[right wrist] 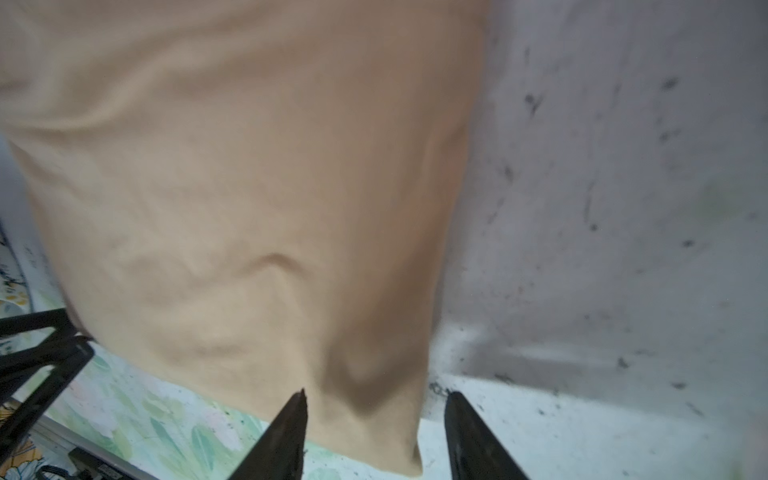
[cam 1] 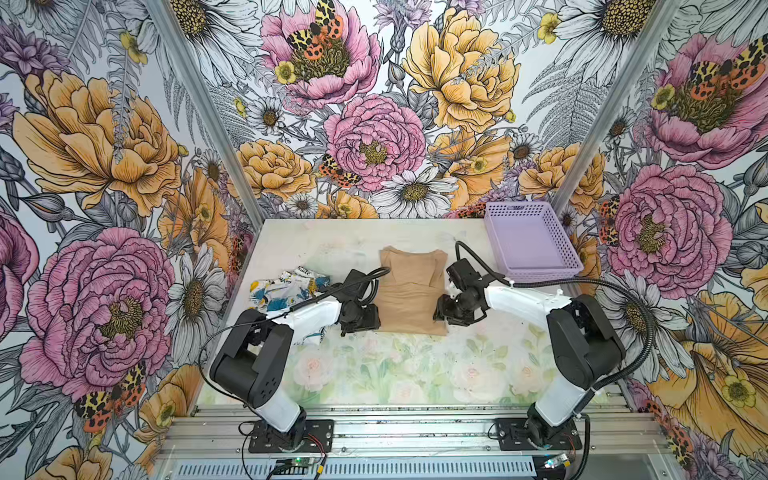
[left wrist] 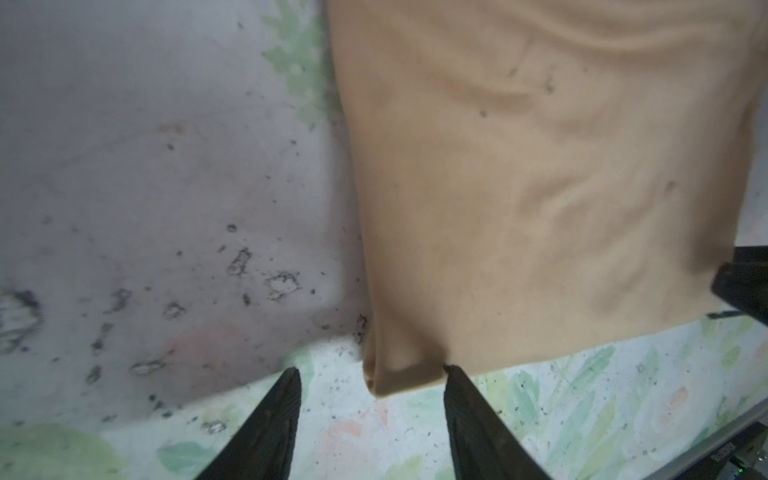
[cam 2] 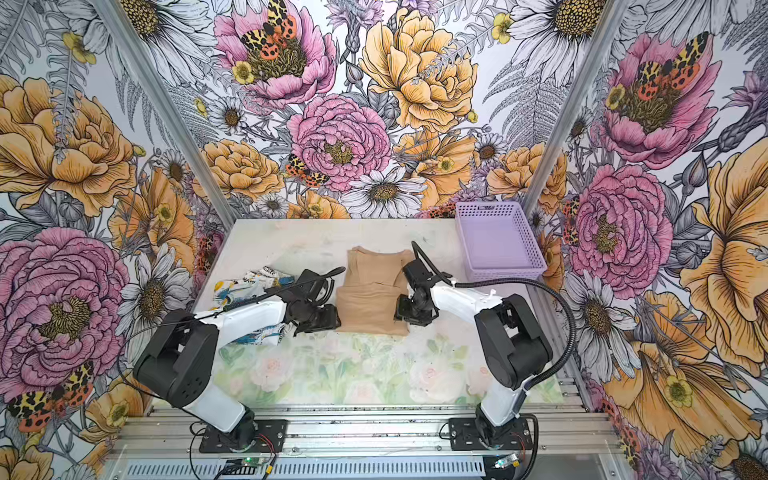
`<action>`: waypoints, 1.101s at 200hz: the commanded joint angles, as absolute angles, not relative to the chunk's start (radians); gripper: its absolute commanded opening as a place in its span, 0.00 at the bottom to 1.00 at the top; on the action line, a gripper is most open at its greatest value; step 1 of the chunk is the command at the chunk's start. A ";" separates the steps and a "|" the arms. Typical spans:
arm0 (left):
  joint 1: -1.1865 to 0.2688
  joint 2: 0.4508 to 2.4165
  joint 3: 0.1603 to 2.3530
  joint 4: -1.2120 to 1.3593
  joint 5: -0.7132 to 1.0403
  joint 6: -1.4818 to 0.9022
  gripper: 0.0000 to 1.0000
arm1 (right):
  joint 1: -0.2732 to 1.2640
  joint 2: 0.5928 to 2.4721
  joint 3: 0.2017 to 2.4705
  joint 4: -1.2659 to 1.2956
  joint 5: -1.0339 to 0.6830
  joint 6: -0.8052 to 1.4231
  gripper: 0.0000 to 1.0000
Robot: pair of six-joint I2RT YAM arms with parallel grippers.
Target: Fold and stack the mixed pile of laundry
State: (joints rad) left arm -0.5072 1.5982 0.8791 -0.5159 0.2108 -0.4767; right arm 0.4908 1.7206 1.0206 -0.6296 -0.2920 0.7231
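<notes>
Mid-frame on the bench (cam 1: 332, 243) lies the folded tan garment (cam 1: 409, 297), left jaws and right jaws part-open astride its lower corners, gripping nothing.

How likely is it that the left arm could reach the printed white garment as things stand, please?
Probably yes: the printed garment lies partly under that arm, and the left gripper, open beside the tan garment, has nothing in between.

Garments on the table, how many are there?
2. The tan garment lies mid-table, folded; the printed garment lies crumpled at the left, partly hidden under the left arm.
</notes>
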 commanded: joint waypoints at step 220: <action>-0.550 1.641 0.821 -0.374 0.239 -0.540 0.01 | 0.514 1.709 0.906 -0.468 -0.293 0.807 0.00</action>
State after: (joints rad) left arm -0.5331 1.6329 0.8211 -0.3714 0.2321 -0.5308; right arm 0.5056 1.6962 0.9180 -0.4576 -0.2852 0.8192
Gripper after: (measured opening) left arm 0.065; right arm 0.047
